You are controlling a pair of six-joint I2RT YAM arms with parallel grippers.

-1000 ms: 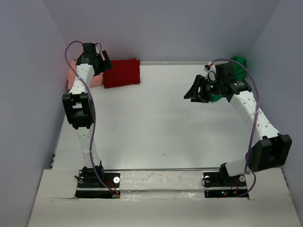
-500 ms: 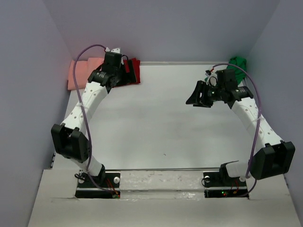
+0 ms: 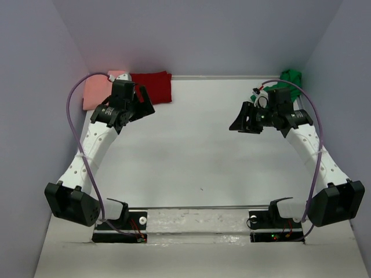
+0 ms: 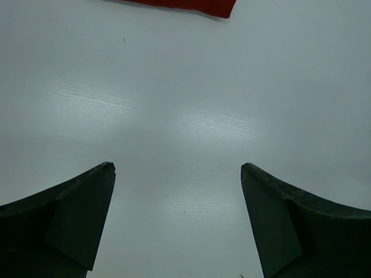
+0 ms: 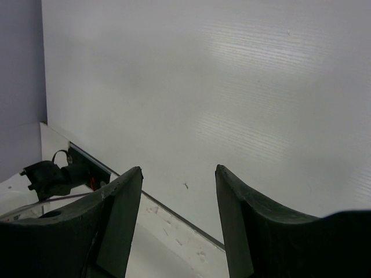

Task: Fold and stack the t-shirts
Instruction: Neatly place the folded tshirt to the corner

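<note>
The dark red t-shirt [image 3: 155, 86] lies folded at the table's back left; its edge shows at the top of the left wrist view [image 4: 191, 6]. The salmon pink t-shirt [image 3: 97, 91] lies left of it against the wall. The bright green t-shirt [image 3: 291, 76] is bunched in the back right corner. My left gripper [image 3: 145, 105] is open and empty, just in front of the dark red shirt; in the left wrist view [image 4: 178, 168] only bare table shows between its fingers. My right gripper [image 3: 239, 120] is open and empty, left of the green shirt, also seen in the right wrist view [image 5: 178, 169].
The white table [image 3: 191, 145] is walled at the left, back and right. The arm bases [image 3: 119, 223] sit on a strip at the near edge; the left base also shows in the right wrist view [image 5: 58, 174].
My left arm has swung from the back left corner down and right, away from the pink and red shirts, uncovering them. My right gripper has shifted slightly, uncovering more of the green shirt.
</note>
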